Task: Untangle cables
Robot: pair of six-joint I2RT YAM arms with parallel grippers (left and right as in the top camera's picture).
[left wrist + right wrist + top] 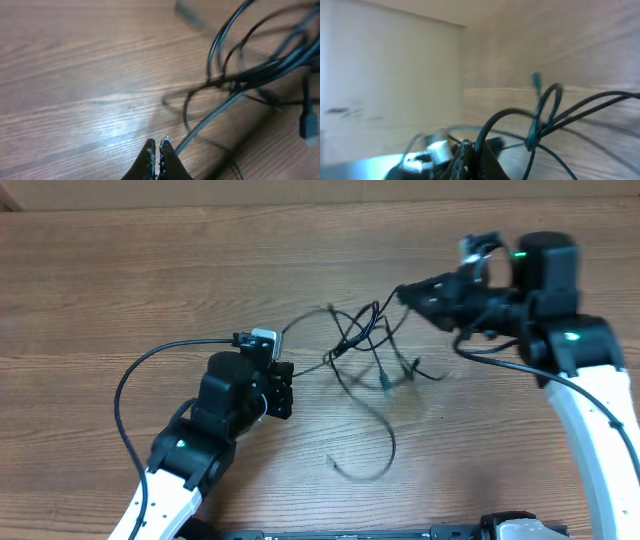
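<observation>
We see the cables (365,340) as a loose knot of thin black cords near the middle of the wooden table (150,260), between the two arms, with one long strand (385,450) curling away toward the near edge and a small plug tip (385,385) hanging just below the knot. The right gripper (403,294) meets the upper right of the tangle; its wrist view is blurred, but its jaws are pressed together on a cord that arches up out of them into the cables (540,125). The left gripper (288,385) sits just left of the knot, its jaws closed tip to tip (158,146). One cord (205,122) runs off from right beside those tips toward the bundle, and we cannot tell whether it is pinched or only lies against them
</observation>
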